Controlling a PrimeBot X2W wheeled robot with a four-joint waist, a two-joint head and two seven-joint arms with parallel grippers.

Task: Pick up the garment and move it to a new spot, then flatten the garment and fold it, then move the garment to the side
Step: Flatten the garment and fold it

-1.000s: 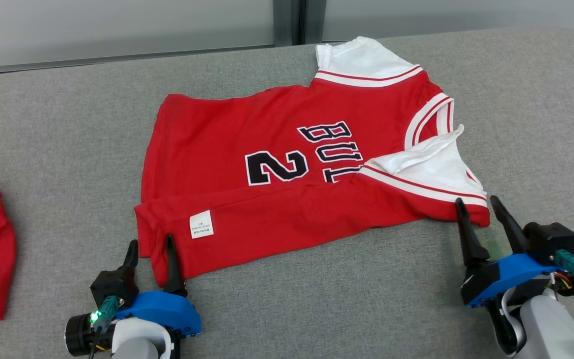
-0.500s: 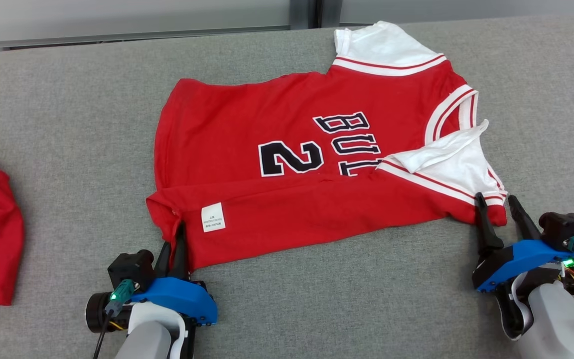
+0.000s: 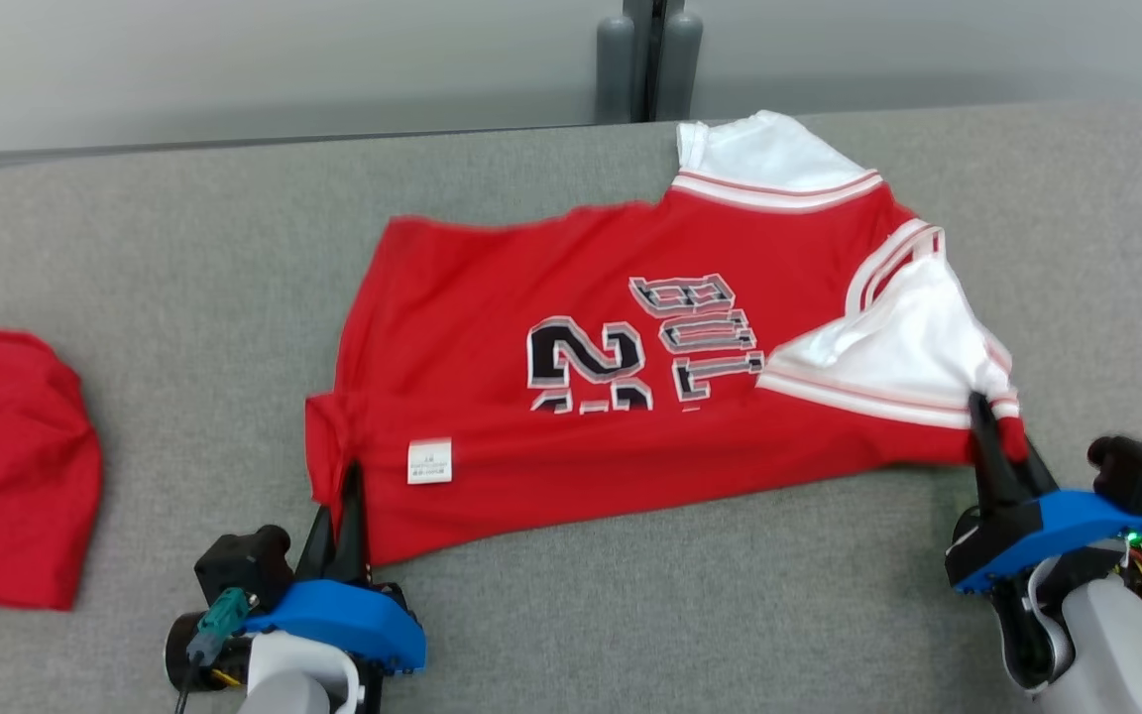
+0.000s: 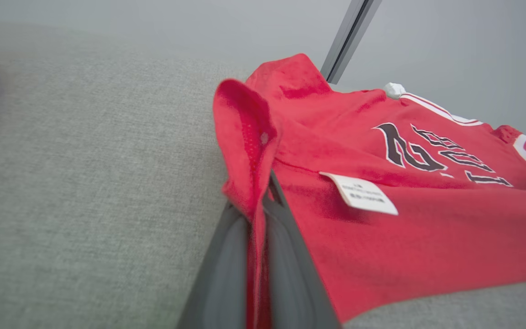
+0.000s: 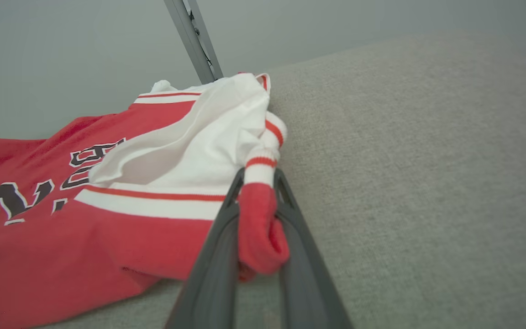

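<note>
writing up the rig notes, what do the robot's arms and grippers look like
The left gripper and right gripper match: two long, tapering dark fingers on a blue housing, a black block alongside, and a teal connector with thin wires. A green light glows on the right one. The forearms are pale grey-white.

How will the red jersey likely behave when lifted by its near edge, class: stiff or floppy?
Probably floppy: the jersey bunches where the left gripper and right gripper pinch it. Its unsupported middle would likely sag between them. Seemingly light: the cloth looks thin.
</note>
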